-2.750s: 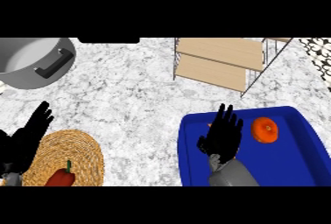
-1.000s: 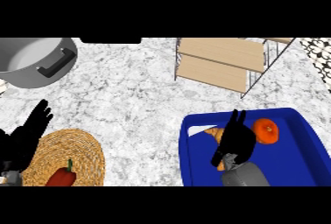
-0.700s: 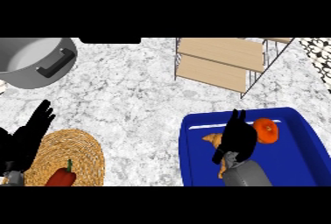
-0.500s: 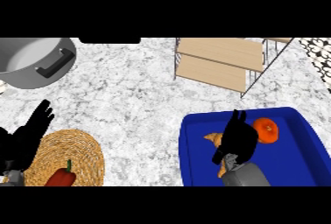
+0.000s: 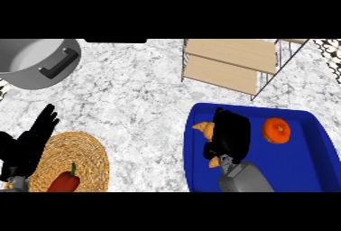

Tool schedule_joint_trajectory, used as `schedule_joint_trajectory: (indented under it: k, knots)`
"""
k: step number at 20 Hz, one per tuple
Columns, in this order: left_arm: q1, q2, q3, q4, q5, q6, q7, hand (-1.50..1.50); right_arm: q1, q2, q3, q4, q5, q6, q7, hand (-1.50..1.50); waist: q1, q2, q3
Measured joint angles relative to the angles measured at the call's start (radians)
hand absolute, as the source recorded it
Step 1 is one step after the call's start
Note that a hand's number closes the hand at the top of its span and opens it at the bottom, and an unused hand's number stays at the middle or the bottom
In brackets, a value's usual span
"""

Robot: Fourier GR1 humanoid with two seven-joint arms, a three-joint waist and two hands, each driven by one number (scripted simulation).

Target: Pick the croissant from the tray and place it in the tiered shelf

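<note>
Right hand [image 5: 230, 135] is down in the blue tray [image 5: 303, 167], fingers curled over the croissant [image 5: 205, 130]. Only the two tan ends show, one poking out at the upper left of the hand, one lower at its left side. Reads as a top grasp closing on the pastry's middle; can't tell if it's lifted off the tray floor yet. Hand covers most of it, so contact on the far side is hidden.

Croissant sits in the tray's left half, near the left wall. Coming from above makes sense there: the wall leaves little room for a side approach.

An orange round fruit [image 5: 276, 130] lies just right of the hand, apart from it, not in the way.

Tiered shelf [image 5: 231, 65] stands beyond the tray's far edge, wooden boards in a thin wire frame, well apart from the hand. My read: the next move needs a lift clear of the tray rim, then a forward carry to a board, minding the wire leg at the shelf's right.

Left hand [image 5: 30, 143] rests open at the left edge, fingers straight, over the rim of a woven mat [image 5: 90, 153] that carries a red pepper [image 5: 64, 181]. Grey pot [image 5: 36, 61] at top left, far from the work.
</note>
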Motion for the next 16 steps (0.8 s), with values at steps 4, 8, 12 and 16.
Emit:
schedule_joint_trajectory:
  k: [4, 8, 12, 16]
  knots:
    - [-0.015, -0.004, -0.003, -0.009, -0.005, 0.006, 0.018, 0.00, -0.141, 0.003, 0.013, -0.012, -0.119, 0.013, -0.110, 1.50, 0.009, 0.002, 0.001]
    - [-0.001, -0.005, 0.006, -0.025, -0.008, 0.006, 0.025, 0.00, -0.246, 0.004, -0.005, -0.086, -0.227, 0.048, -0.084, 1.50, 0.002, 0.000, 0.001]
    - [0.014, -0.001, 0.018, -0.024, -0.008, -0.005, 0.011, 0.00, -0.279, 0.004, -0.016, -0.214, -0.343, 0.037, -0.015, 1.50, -0.005, -0.002, 0.001]
    - [0.017, -0.003, 0.027, -0.013, -0.006, -0.015, 0.003, 0.00, -0.330, 0.002, -0.053, -0.341, -0.426, 0.020, 0.048, 1.50, -0.011, -0.003, 0.001]
